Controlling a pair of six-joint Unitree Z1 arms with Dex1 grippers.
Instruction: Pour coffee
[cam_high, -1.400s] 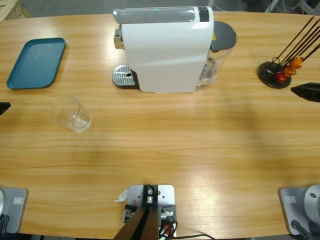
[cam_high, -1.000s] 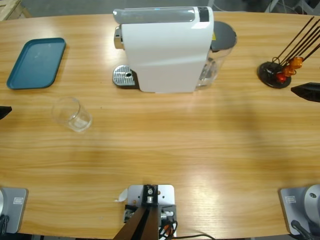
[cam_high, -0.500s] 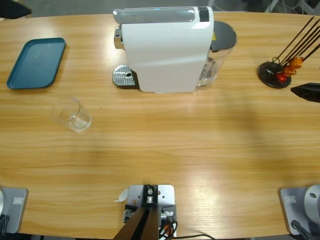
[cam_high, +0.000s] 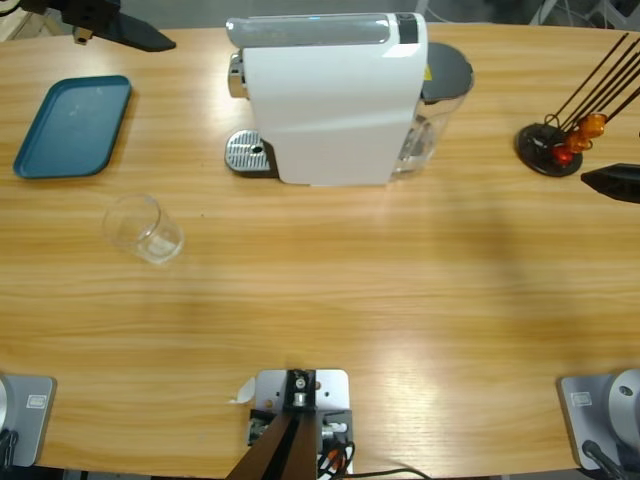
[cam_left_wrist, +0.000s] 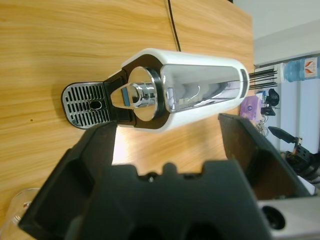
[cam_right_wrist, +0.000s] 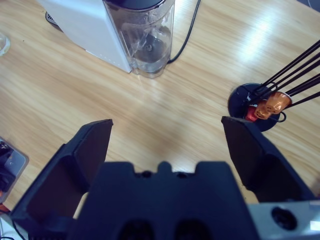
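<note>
My left hand (cam_left_wrist: 165, 150) hangs wide open and empty, looking along the white coffee machine (cam_left_wrist: 190, 95) and its drip grate (cam_left_wrist: 87, 104) ahead; a clear glass (cam_high: 145, 228) sits nearby on the bench (cam_high: 400, 290). My right hand (cam_right_wrist: 165, 145), also spread and empty, faces the water tank (cam_right_wrist: 147, 35), with a black stick holder (cam_right_wrist: 255, 107) just ahead to one side. I see no coffee.

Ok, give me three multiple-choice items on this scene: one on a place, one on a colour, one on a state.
1. Where is the clear glass?
A. on the drip grate
B. on the bare table, apart from the tray
C. on the tray

2. What colour is the tray?
A. teal blue
B. red
C. white

3. How do the left gripper's jaws stand?
A. shut on the glass
B. shut on nothing
C. open

Key: B, wood shows all around it; A, plain from above; C, they stand wide apart, nothing between them.
</note>
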